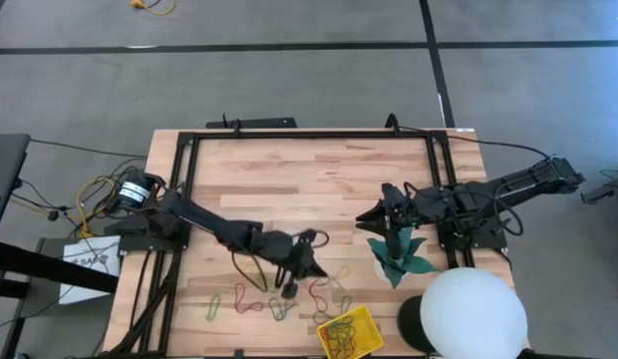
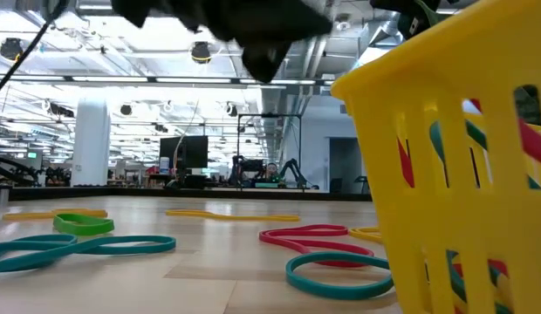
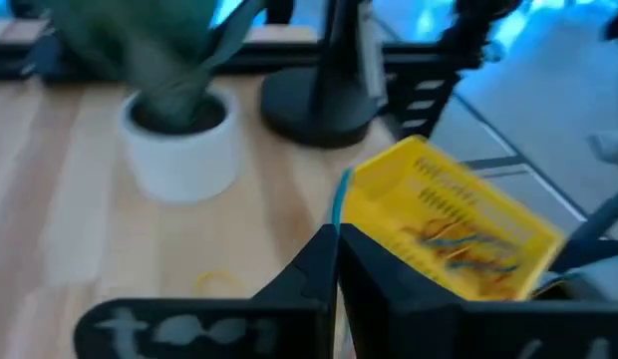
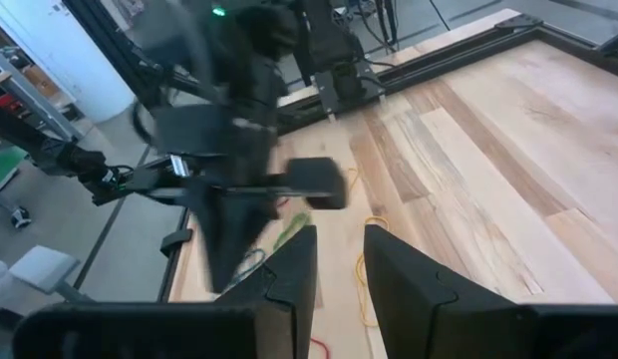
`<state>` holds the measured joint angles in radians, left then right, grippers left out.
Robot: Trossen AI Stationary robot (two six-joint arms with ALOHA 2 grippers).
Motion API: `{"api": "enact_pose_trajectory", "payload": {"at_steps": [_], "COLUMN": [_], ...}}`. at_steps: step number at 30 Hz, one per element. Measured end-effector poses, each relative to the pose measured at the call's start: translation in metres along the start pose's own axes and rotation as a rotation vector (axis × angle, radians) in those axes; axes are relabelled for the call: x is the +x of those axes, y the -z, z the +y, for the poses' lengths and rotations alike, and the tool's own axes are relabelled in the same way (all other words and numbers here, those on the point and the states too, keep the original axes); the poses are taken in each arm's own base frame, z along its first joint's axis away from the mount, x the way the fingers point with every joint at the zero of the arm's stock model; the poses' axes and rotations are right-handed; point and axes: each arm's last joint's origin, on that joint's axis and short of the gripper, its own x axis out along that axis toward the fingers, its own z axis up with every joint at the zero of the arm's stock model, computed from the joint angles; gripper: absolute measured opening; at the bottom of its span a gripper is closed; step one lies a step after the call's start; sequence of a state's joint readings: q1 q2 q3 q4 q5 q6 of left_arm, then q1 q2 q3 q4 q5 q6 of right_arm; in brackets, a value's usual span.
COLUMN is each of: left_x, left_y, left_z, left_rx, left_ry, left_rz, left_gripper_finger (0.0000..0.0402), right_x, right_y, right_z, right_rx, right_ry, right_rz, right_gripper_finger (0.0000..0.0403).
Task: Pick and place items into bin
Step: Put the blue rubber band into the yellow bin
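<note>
Fingers of the left gripper point(image 1: 311, 267) are closed above loose bands point(image 1: 251, 302); right gripper point(image 1: 374, 216) waits part-open beside the plant. Low view: yellow bin point(image 2: 445, 166) holds bands, others lie on the counter point(image 2: 209, 270). Left wrist view: closed fingers point(image 3: 334, 269) pinch a blue band point(image 3: 339, 194) near the bin. No legible writing.

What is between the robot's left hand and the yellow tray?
Loose rubber bands. The left hand is shut on a thin blue rubber-band loop, with loose bands on the wooden table before the shallow yellow plastic tray.
</note>
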<state>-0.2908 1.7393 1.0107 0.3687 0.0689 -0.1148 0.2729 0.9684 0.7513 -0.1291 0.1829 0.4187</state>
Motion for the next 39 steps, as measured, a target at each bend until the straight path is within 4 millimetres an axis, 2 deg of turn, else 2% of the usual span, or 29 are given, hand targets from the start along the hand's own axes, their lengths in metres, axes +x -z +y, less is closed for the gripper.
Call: {"api": "enact_pose_trajectory", "payload": {"at_steps": [9, 17, 31, 39], "left_x": [0.002, 0.001, 0.001, 0.025], "left_y": [-0.030, -0.042, -0.050, -0.042], "left_z": [-0.039, -0.054, -0.078, -0.085], "left_rx": [0.062, 0.075, 0.084, 0.062], "left_ry": [0.100, 0.134, 0.195, 0.181], "left_rz": [-0.093, -0.132, -0.217, -0.179], "left_gripper_finger": [0.0000, 0.0000, 0.0000, 0.0000], "right_x": [0.000, 0.000, 0.000, 0.000], "right_y": [0.000, 0.000, 0.000, 0.000], "right_z": [0.000, 0.000, 0.000, 0.000], "right_rx": [0.000, -0.008, -0.008, -0.009], "right_ry": [0.000, 0.000, 0.000, 0.003], "right_rz": [-0.002, -0.003, -0.003, 0.004], "right_gripper_finger": [0.0082, 0.0082, 0.0082, 0.0082]}}
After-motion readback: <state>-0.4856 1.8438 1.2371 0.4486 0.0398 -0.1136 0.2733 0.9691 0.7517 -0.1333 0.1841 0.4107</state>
